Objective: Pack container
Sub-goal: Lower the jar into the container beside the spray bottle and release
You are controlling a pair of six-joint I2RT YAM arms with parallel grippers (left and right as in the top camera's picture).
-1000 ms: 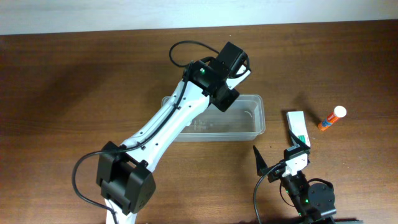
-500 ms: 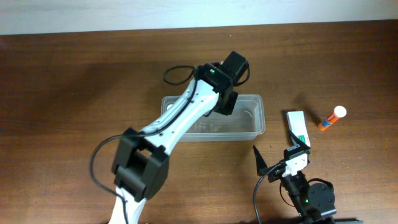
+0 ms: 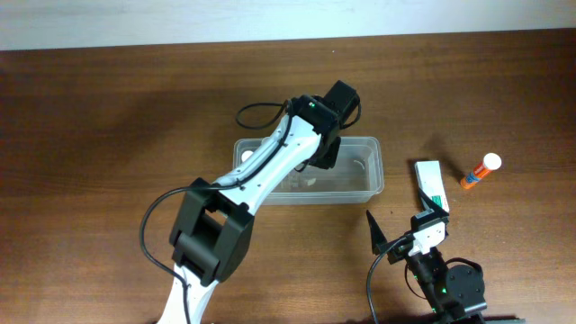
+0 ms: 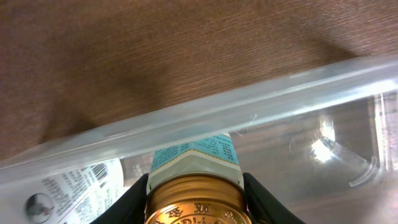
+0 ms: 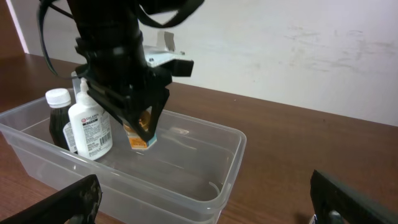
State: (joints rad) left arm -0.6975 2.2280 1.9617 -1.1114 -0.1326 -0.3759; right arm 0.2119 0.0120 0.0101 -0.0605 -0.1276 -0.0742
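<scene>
Left gripper [image 5: 140,130] pinching a gold-capped bottle [image 4: 194,163], tips down inside the container [image 3: 376,171], which sits mid-table with the gripper near its far wall; right gripper [image 3: 405,220] spread wide, holding nothing, off the container's near-right corner, not touching.

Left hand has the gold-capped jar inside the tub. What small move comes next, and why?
Probably lower slightly and open the left hand: the gold-capped jar sits within the container walls, beside two bottles, near the floor.
</scene>
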